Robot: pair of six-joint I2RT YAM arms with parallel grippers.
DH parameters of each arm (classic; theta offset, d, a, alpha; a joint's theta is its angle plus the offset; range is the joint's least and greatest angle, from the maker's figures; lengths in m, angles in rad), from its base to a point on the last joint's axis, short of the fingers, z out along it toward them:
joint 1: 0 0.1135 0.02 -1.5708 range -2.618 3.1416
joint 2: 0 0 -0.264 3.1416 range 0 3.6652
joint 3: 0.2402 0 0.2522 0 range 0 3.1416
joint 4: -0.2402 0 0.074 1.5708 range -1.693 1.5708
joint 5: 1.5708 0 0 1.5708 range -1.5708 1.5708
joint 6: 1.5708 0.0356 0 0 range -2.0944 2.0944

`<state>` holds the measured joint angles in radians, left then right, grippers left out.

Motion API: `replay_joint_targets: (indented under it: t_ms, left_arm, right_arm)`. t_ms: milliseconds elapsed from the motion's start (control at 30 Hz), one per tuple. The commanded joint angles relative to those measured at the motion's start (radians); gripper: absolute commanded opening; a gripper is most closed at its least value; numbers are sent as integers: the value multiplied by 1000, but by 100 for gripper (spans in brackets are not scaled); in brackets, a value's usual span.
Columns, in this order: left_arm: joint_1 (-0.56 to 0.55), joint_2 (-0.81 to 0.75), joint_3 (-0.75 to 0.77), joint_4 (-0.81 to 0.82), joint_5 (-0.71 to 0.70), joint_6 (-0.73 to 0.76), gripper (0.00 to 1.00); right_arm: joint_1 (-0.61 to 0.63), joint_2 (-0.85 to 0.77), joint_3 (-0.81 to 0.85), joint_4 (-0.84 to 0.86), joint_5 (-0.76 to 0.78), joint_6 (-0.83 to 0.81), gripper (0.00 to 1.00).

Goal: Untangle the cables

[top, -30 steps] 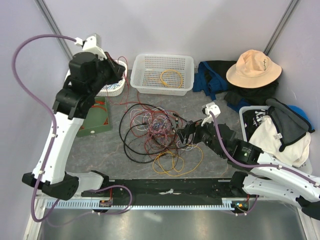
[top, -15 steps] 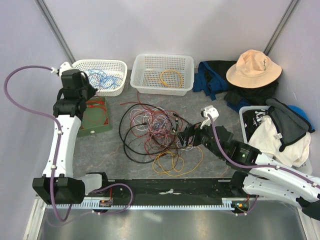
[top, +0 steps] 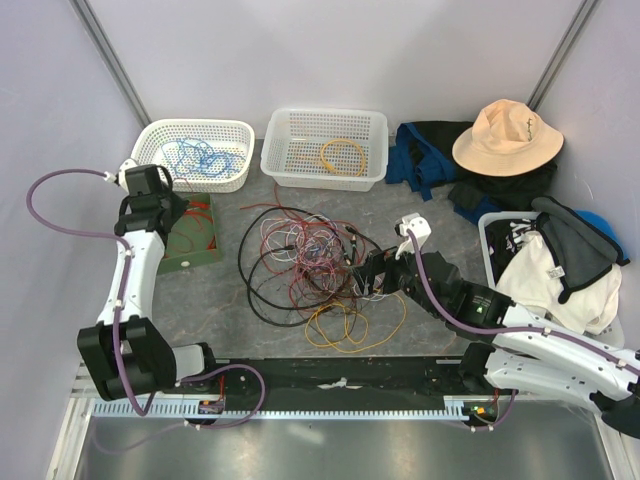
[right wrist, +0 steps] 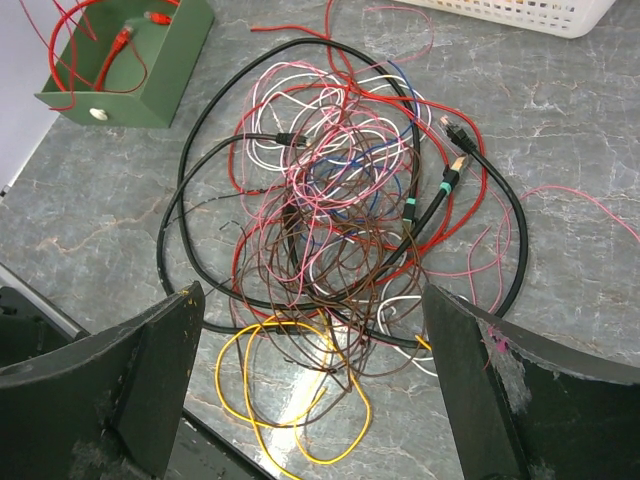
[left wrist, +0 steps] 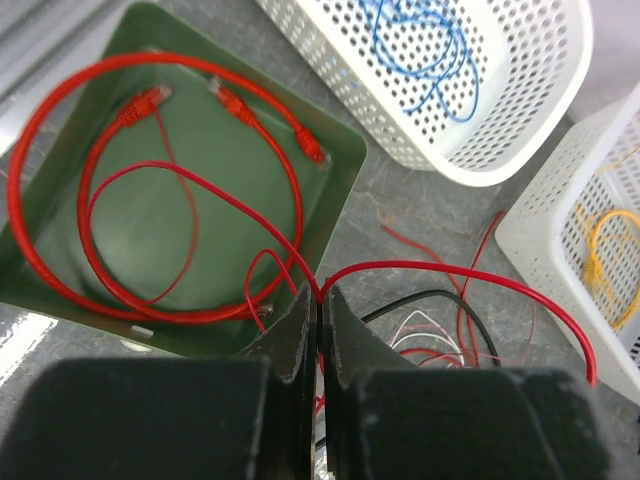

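**Top external view:** The cables [top: 305,262] are lying in one tangle at the middle of the table [top: 220,290], in front of the white baskets [top: 272,150]. The left gripper [top: 180,222] is hovering over the green tray [top: 195,258]. The right gripper [top: 368,275] is sitting at the tangle's right edge.

**Left wrist view:** The jaws are pressing together, clamping a thin red wire [left wrist: 450,270] that is running from the tray toward the tangle.

**Right wrist view:** The jaws are standing wide apart, facing the tangle and gripping nothing.
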<state>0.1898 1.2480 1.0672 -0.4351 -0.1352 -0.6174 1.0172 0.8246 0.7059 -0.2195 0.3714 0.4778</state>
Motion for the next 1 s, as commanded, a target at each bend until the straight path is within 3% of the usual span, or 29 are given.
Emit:
replay_joint_targets:
  t_ms: [0,233,300,333,400,433,467,533,600,867,967]
  left_arm:
    - [3,27,-23,113,20,-44,2]
    - [16,142,31,122,-44,-28,2]
    - [23,171,45,122,-63,-21,10]
    - [36,180,50,119,-67,-10,22]
    - [48,201,65,113,-64,5,35]
    - [56,206,71,105,-63,16,48]
    - [57,208,82,96,-67,15,54]
    - [57,186,79,88,-58,-8,86]
    - [59,153,59,90,-43,-30,99]
    - [28,-182,-90,108,64,-137,100]
    - [-56,-267,-131,110,71,-145,100]
  right_arm:
    - [1,8,-16,48,17,-8,98]
    - [3,15,-29,52,14,-4,98]
    - [1,7,-37,51,20,-2,98]
    - [1,7,-39,52,23,-4,98]
    - [1,4,-39,49,32,-11,98]
    - [0,7,-39,49,34,-16,98]
    - [1,8,-37,48,35,-21,98]
    - [1,13,-34,49,38,-25,98]
    - [0,21,-29,49,37,-27,98]
    - [0,39,-22,69,49,-27,98]
    - [0,54,-11,75,44,-24,98]
